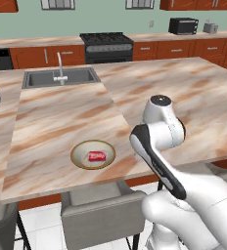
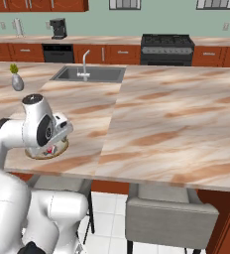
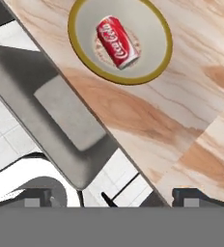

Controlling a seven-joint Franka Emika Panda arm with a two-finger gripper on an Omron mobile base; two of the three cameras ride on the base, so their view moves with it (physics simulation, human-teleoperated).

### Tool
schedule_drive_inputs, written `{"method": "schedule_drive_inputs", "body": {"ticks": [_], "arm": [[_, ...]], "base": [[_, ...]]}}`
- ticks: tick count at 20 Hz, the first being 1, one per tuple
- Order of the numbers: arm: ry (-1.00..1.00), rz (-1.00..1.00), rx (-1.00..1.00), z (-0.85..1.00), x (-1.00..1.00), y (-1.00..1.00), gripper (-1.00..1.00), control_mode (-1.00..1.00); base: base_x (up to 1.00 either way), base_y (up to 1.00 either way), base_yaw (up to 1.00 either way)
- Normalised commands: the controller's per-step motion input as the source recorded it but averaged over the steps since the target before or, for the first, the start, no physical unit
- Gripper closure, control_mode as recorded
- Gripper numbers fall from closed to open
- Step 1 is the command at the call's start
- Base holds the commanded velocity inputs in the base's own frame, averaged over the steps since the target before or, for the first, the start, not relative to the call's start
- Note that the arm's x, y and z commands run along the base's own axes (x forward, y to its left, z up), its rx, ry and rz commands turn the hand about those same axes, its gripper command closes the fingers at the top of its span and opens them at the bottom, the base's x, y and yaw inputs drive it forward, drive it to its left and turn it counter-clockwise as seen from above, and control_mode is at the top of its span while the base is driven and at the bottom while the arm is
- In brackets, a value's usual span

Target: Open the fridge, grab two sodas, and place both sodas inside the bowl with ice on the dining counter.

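**One soda in the bowl, jaws wide and empty**

Nearest to you is the white arm point(image 1: 159, 141), folded at its dark elbow above the near edge of the surface point(image 1: 149, 93), its wrist turned down toward the floor side. Your hand view looks down past the surface's edge: the two dark tips of the jaws point(image 3: 114, 198) sit far apart at the bottom corners, wide open with nothing between them, over a grey padded stool point(image 3: 61, 116) and white floor tiles.

You see the bowl point(image 1: 78, 157) near the front edge of the marbled tan-and-pink dining surface. It is round and shallow, with a tan rim and a paler inside. One red soda can point(image 3: 117, 42) with white lettering lies on its side in the middle of it.

Farther back you have a grey steel sink point(image 1: 42, 79) with a curved tap set into the surface, and a small grey vase point(image 2: 17, 82) off to the left. Along the pale green wall run reddish-brown cabinets, a black stove point(image 1: 106, 45) and a dark toaster oven point(image 1: 183, 25).
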Motion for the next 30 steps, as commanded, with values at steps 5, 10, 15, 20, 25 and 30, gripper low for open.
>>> {"method": "schedule_drive_inputs", "body": {"ticks": [5, 10, 15, 20, 25, 30], "arm": [[-0.08, -0.45, 0.16, 0.00, -0.80, -0.04, -1.00, -1.00], [-0.07, -0.38, 0.12, -0.14, -0.95, -0.05, -1.00, -1.00], [-0.13, -0.24, 0.08, -0.12, -0.92, -0.22, -1.00, -1.00], [-0.13, -0.11, 0.06, 0.00, -0.60, -0.29, -1.00, -1.00], [-0.01, 0.00, 0.00, 0.00, -0.05, -0.04, -1.00, -1.00], [-0.01, 0.00, 0.00, -0.02, -0.02, 0.00, -1.00, 1.00]], "base": [[0.00, 0.00, 0.00], [0.00, 0.00, 0.00], [0.00, 0.00, 0.00], [0.00, 0.00, 0.00], [0.00, 0.00, 0.00], [-0.22, -0.24, -0.09]]}}
